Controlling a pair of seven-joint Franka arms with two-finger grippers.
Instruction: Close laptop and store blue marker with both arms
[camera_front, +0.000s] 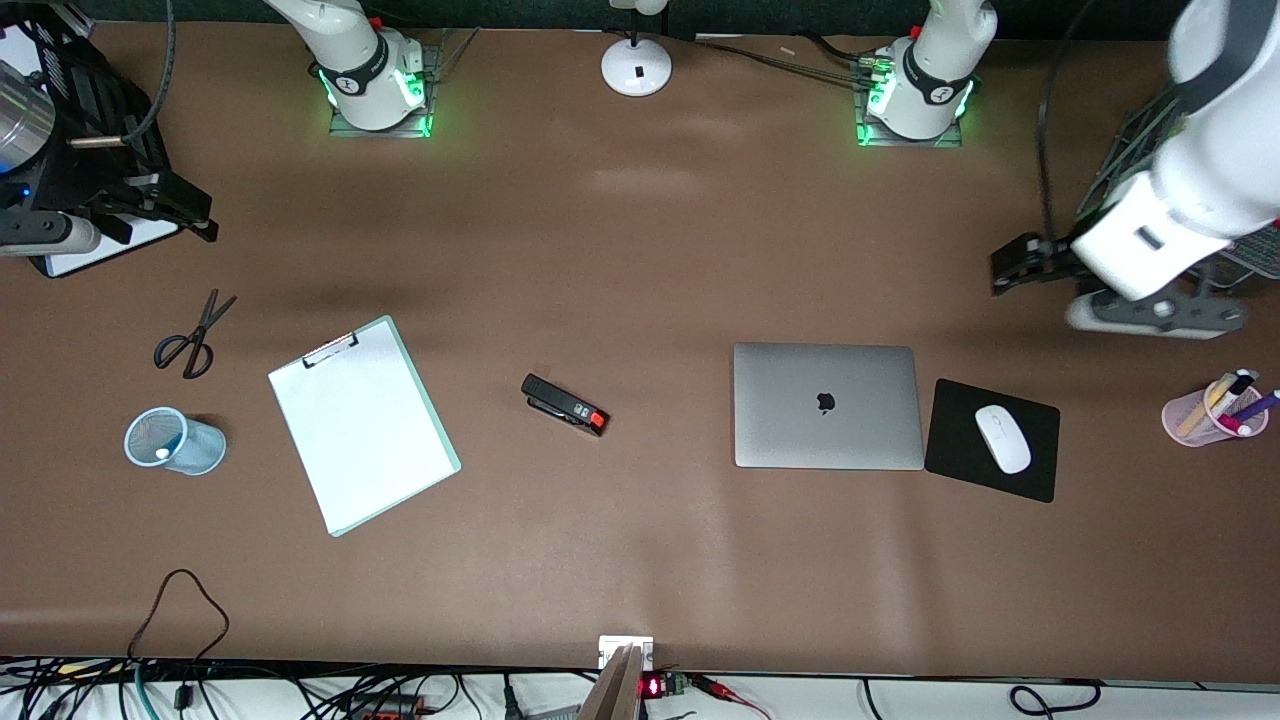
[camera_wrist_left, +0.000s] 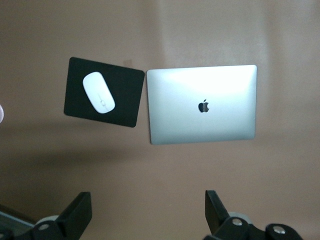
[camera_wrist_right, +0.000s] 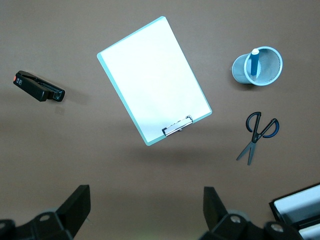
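Observation:
The laptop (camera_front: 826, 405) (camera_wrist_left: 202, 104) lies shut and flat on the brown table, its apple logo facing up, toward the left arm's end. The blue marker (camera_wrist_right: 254, 64) stands upright in a blue mesh cup (camera_front: 176, 440) (camera_wrist_right: 257, 65) toward the right arm's end, its pale tip (camera_front: 162, 453) showing. My left gripper (camera_front: 1005, 270) (camera_wrist_left: 148, 205) hangs open and empty high over bare table, near the laptop and mouse pad. Raised over the table's end by the scissors, my right gripper (camera_front: 175, 215) (camera_wrist_right: 146, 200) is open and empty too.
A black mouse pad (camera_front: 950, 445) with a white mouse (camera_front: 1002, 438) lies beside the laptop. A pink cup of markers (camera_front: 1213, 410), a black stapler (camera_front: 565, 403), a clipboard (camera_front: 362, 423), scissors (camera_front: 195, 335) and a white lamp base (camera_front: 636, 66) also stand on the table.

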